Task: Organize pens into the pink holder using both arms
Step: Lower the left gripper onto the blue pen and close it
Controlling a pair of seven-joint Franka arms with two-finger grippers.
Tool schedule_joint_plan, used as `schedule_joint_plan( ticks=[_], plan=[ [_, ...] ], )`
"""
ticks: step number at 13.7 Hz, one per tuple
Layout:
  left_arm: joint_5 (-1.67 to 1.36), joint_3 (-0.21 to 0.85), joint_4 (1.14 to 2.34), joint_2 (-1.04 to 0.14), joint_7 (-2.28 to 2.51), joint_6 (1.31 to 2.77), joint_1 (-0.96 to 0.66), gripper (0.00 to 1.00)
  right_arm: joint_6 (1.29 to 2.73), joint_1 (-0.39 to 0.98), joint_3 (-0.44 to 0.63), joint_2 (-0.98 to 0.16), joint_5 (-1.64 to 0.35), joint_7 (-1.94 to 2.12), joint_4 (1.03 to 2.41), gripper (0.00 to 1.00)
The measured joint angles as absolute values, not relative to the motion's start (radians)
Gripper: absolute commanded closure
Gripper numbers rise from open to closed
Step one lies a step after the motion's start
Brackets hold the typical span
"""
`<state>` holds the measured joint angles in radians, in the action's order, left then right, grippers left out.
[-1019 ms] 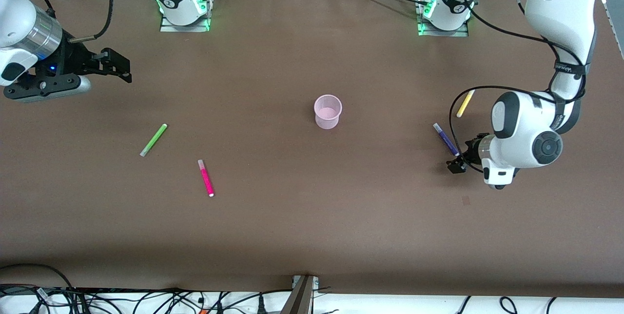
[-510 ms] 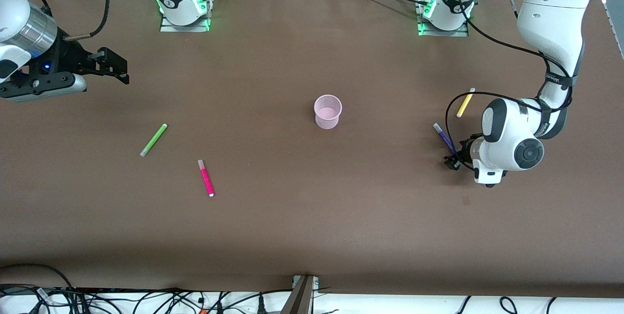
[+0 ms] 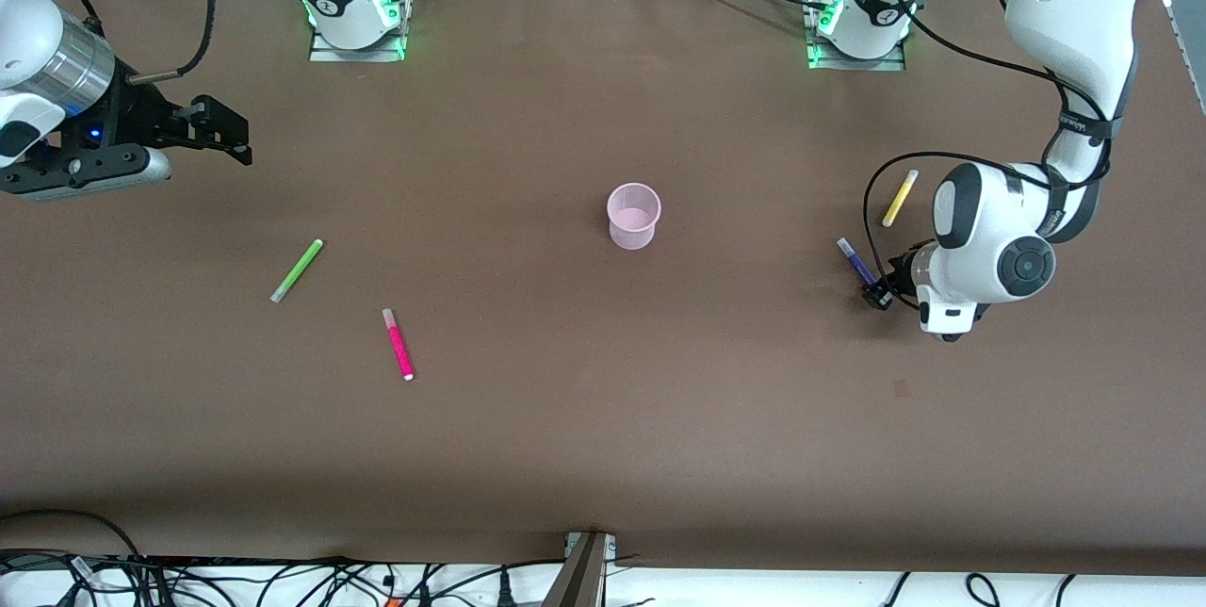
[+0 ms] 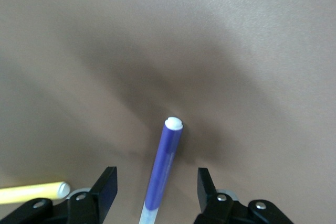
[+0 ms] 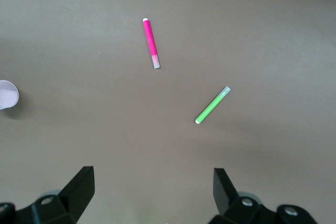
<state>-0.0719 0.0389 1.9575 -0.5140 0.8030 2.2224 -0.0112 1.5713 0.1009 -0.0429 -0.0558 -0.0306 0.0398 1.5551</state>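
Since a second ago the left gripper (image 3: 878,294) has dropped, fingers spread astride the purple pen (image 3: 856,260) lying near the yellow pen (image 3: 899,197); light, stiff, probably slippery, best pinched mid-barrel, while the right gripper (image 3: 221,128) waits open.

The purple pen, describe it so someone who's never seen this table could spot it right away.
Start at the pink holder mid-table and look toward the left arm's end. There the left gripper is low over the table, its open fingers on either side of the purple pen. Its one close neighbour is the yellow pen, farther from the front camera; this one is dark purple with a pale cap.
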Motion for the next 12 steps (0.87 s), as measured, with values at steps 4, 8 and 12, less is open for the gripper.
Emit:
schedule_joint_plan(
  ticks=[4,8,12],
  plan=[
    [-0.072,0.039,2.005,-0.517,0.803,2.294,-0.011,0.34,1.571,0.101,-0.043,-0.056,-0.031,0.039,1.555,0.0],
    [-0.072,0.04,2.009,-0.521,0.802,2.311,-0.012,0.42,1.571,0.101,-0.042,-0.056,-0.031,0.039,1.555,0.0],
    [-0.072,0.041,2.01,-0.522,0.802,2.316,-0.012,0.45,1.57,0.101,-0.042,-0.056,-0.031,0.039,1.555,0.0]
  ],
)
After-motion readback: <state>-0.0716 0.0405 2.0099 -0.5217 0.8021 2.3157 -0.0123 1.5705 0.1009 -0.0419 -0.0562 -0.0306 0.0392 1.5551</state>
